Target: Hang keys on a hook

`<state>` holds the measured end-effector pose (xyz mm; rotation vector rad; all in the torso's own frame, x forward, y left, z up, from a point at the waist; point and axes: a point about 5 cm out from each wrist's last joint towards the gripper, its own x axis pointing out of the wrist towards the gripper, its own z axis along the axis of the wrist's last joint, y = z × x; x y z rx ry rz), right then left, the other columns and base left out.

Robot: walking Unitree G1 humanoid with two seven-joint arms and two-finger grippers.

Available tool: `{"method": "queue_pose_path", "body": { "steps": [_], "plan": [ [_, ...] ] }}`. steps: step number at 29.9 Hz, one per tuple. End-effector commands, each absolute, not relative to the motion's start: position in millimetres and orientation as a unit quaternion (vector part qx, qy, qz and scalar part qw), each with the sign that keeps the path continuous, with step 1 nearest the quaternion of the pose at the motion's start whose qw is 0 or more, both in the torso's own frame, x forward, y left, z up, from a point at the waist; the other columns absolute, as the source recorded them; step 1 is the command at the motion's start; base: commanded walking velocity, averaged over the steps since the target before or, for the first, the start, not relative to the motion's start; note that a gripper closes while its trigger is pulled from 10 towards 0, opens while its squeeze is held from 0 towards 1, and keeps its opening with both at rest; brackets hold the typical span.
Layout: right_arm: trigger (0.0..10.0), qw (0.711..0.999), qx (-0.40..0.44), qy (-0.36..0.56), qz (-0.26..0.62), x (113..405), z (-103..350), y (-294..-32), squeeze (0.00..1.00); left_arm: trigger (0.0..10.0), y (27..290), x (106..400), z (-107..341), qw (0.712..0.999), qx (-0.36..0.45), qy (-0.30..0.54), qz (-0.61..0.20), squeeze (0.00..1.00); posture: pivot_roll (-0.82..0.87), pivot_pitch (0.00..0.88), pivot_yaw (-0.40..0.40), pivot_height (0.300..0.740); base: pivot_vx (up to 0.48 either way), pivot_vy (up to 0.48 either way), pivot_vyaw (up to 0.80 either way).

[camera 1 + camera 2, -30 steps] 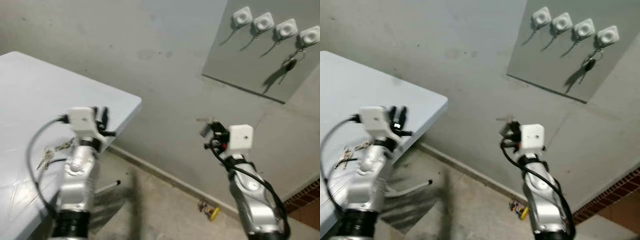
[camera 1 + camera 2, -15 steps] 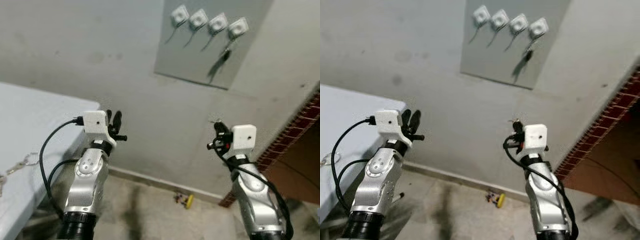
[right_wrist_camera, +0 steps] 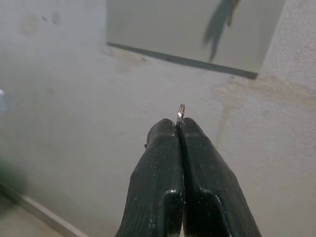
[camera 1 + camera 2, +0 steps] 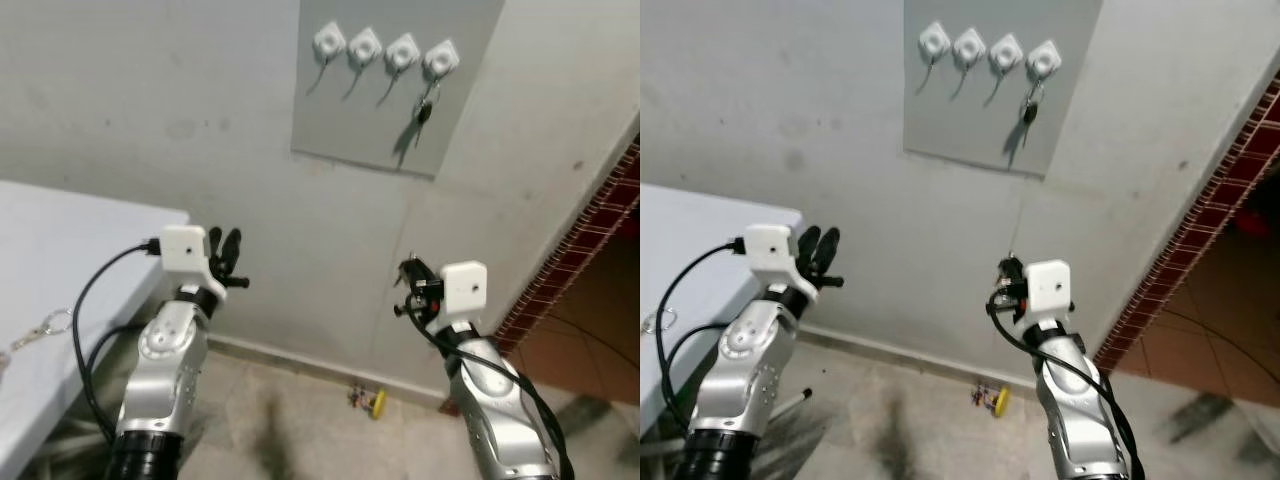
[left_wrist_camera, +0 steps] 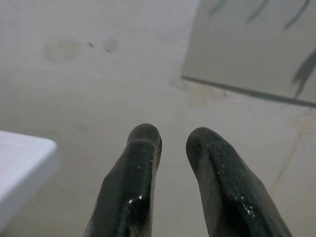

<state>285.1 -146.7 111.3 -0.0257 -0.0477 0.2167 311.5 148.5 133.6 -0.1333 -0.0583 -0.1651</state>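
A grey board (image 4: 395, 120) on the wall carries a row of white hooks (image 4: 365, 45). One dark key set (image 4: 424, 108) hangs from the rightmost hook (image 4: 441, 58). My right gripper (image 4: 409, 272) is raised below the board, well short of the wall. In the right wrist view it (image 3: 178, 126) is shut on a thin metal key ring (image 3: 180, 114) that pokes out at the tips. My left gripper (image 4: 226, 252) is held up beside the table corner, open with nothing between its fingers (image 5: 143, 148).
A white table (image 4: 70, 240) stands at the left with another key ring (image 4: 40, 327) lying on it. A small yellow object (image 4: 374, 401) lies on the floor by the wall. A brick wall edge (image 4: 575, 250) and a tiled floor are at the right.
The camera has swung, so the hook board now sits at upper centre and the table has slid left. Both arms keep about the same raised pose; the right gripper stays shut on the ring.
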Motion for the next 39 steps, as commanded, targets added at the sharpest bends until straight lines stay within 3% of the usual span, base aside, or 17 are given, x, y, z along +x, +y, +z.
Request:
{"method": "queue_pose_path", "body": {
  "steps": [1,31,39],
  "plan": [
    [10.0,0.993,-0.011,-0.036,0.109,286.6,117.4,-145.0,0.0,10.0,148.0,312.3,136.4,0.993,-0.064,-0.03,-0.09,0.0,-0.04,0.012,-0.069,0.74,0.368,0.0,0.0],
    [10.0,0.992,-0.011,-0.033,0.125,285.0,118.1,-142.2,0.0,10.0,146.5,312.6,136.5,0.993,-0.071,-0.024,-0.088,0.0,-0.04,0.015,-0.073,0.74,0.349,0.0,0.0],
    [10.0,0.99,-0.008,-0.031,0.14,283.1,117.4,-139.0,0.0,10.0,146.1,311.7,137.8,0.993,-0.078,-0.031,-0.087,0.0,-0.04,0.019,-0.073,0.74,0.11,0.0,0.0]
  ]
}}
